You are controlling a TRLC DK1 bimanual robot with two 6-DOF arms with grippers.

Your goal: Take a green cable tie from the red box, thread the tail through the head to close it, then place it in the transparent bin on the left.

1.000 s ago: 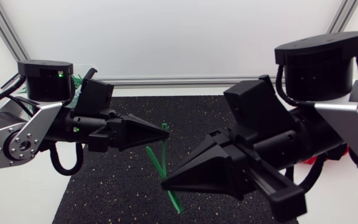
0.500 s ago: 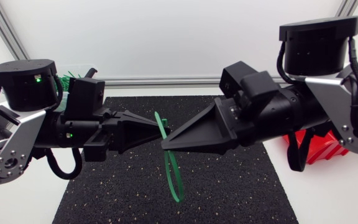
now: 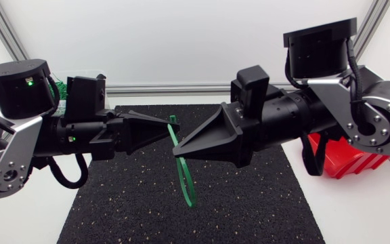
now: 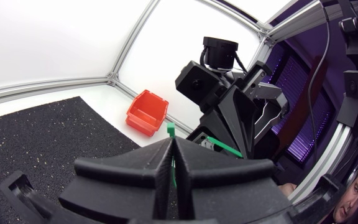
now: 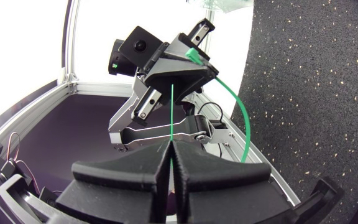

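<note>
Head view: your two matte black wedge grippers meet almost tip to tip above the middle of the speckled black mat point(image 3: 127, 203). The left gripper point(image 3: 169, 127) pinches the upper end of the green cable tie point(image 3: 190, 198). The right gripper point(image 3: 177, 150) pinches it just below, and the thin strap hangs under them in a narrow loop. The red box point(image 3: 347, 163) sits by the mat's right edge, partly behind your right arm. Bare mat lies on every side of the loop.

Left wrist view: here you see the tie's small square head point(image 4: 171, 129) poking out between the left gripper's point(image 4: 171, 155) pressed-together fingers.

Right wrist view: the right gripper's point(image 5: 169, 155) fingers close on a hair-thin green tail, while the strap point(image 5: 241, 118) arcs smoothly from the left gripper just ahead.
</note>
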